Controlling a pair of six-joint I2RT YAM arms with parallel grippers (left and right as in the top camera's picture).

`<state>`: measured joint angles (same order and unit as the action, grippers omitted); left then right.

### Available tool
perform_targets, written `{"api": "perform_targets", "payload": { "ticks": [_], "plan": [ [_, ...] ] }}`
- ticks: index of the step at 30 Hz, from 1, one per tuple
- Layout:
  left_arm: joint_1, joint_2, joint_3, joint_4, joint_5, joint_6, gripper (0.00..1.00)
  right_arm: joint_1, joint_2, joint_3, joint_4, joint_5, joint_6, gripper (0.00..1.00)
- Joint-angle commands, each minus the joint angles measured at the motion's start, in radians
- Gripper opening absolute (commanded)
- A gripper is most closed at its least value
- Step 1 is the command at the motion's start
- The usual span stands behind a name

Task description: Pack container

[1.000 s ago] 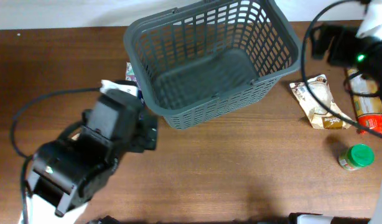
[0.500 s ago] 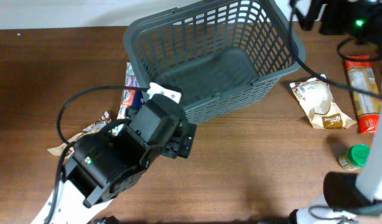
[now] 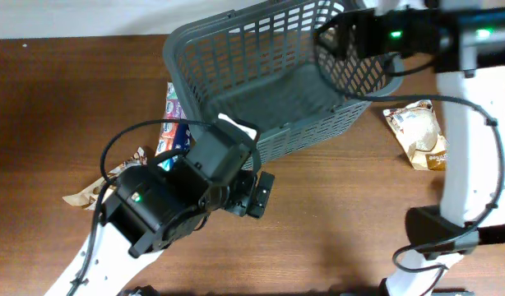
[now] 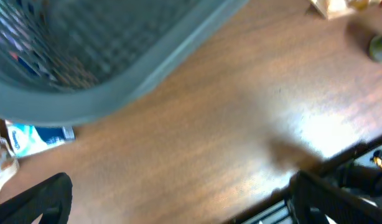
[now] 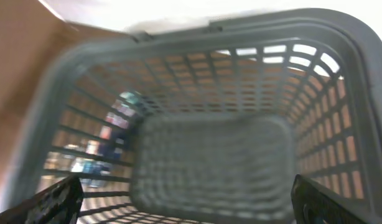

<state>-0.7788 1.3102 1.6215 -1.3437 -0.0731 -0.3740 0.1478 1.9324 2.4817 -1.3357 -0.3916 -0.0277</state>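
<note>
The dark grey basket (image 3: 277, 82) stands at the back middle of the table, and its inside looks empty. It fills the right wrist view (image 5: 209, 155), and its rim shows in the left wrist view (image 4: 116, 93). My right gripper (image 3: 339, 39) hangs over the basket's right side, open and empty (image 5: 191, 202). My left gripper (image 3: 259, 195) is high over the table just in front of the basket, open and empty (image 4: 178, 202). A blue packet (image 3: 172, 123) lies left of the basket and also shows in the left wrist view (image 4: 35, 138). A tan packet (image 3: 419, 136) lies to the basket's right.
A brown wrapper (image 3: 96, 191) lies on the table at the left, partly under my left arm. A green-lidded jar (image 4: 381, 46) shows at the right edge of the left wrist view. My right arm's white links (image 3: 466, 140) stand along the right side.
My left arm has swung right, from the left of the table to the basket's front. My right arm has moved left, from the table's right edge to over the basket.
</note>
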Motion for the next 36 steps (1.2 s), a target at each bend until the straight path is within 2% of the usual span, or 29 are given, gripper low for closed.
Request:
{"api": "perform_targets", "payload": {
  "ticks": [1, 5, 6, 7, 9, 11, 12, 13, 14, 16, 17, 21, 24, 29, 36],
  "plan": [
    [-0.005, 0.029, 0.018, -0.024, 0.026, -0.042, 0.99, 0.065, 0.010, 0.010, -0.004, 0.321, -0.021, 0.99],
    [-0.010, 0.070, 0.017, -0.061, 0.042, -0.050, 0.99, 0.095, 0.016, 0.010, -0.005, 0.408, -0.021, 0.99],
    [-0.016, 0.080, 0.017, -0.061, 0.045, -0.050, 0.93, 0.095, 0.018, 0.010, -0.008, 0.407, -0.021, 0.99],
    [-0.029, 0.094, 0.017, -0.059, 0.048, -0.051, 0.80, 0.093, 0.024, 0.010, -0.012, 0.408, -0.021, 0.95],
    [-0.047, 0.109, 0.017, -0.052, 0.048, -0.051, 0.69, 0.092, 0.036, 0.008, -0.016, 0.408, -0.021, 0.82],
    [-0.069, 0.122, 0.017, -0.044, 0.047, -0.052, 0.53, 0.092, 0.053, 0.008, -0.025, 0.408, -0.021, 0.69],
    [-0.077, 0.128, 0.017, -0.040, 0.047, -0.052, 0.35, 0.092, 0.060, 0.007, -0.032, 0.407, -0.021, 0.59],
    [-0.082, 0.131, 0.017, -0.035, 0.047, -0.053, 0.11, 0.092, 0.070, 0.006, -0.036, 0.408, -0.021, 0.45],
    [-0.083, 0.132, 0.017, -0.033, 0.047, -0.061, 0.02, 0.092, 0.074, 0.005, -0.040, 0.407, -0.017, 0.33],
    [-0.082, 0.132, 0.017, -0.034, 0.026, -0.100, 0.02, 0.092, 0.086, 0.001, -0.041, 0.407, -0.017, 0.07],
    [-0.082, 0.132, 0.017, -0.035, 0.007, -0.119, 0.02, 0.092, 0.092, -0.001, -0.040, 0.407, -0.017, 0.04],
    [-0.083, 0.132, 0.017, -0.027, -0.077, -0.178, 0.02, 0.092, 0.101, -0.003, -0.038, 0.407, -0.017, 0.04],
    [-0.082, 0.132, 0.017, 0.025, -0.132, -0.179, 0.02, 0.092, 0.104, -0.003, -0.035, 0.419, -0.021, 0.04],
    [-0.082, 0.132, 0.017, 0.089, -0.137, -0.178, 0.02, 0.088, 0.135, -0.003, -0.053, 0.555, -0.022, 0.04],
    [-0.082, 0.143, 0.017, 0.103, -0.150, -0.171, 0.02, 0.079, 0.158, -0.005, -0.094, 0.557, -0.047, 0.04]
  ]
}}
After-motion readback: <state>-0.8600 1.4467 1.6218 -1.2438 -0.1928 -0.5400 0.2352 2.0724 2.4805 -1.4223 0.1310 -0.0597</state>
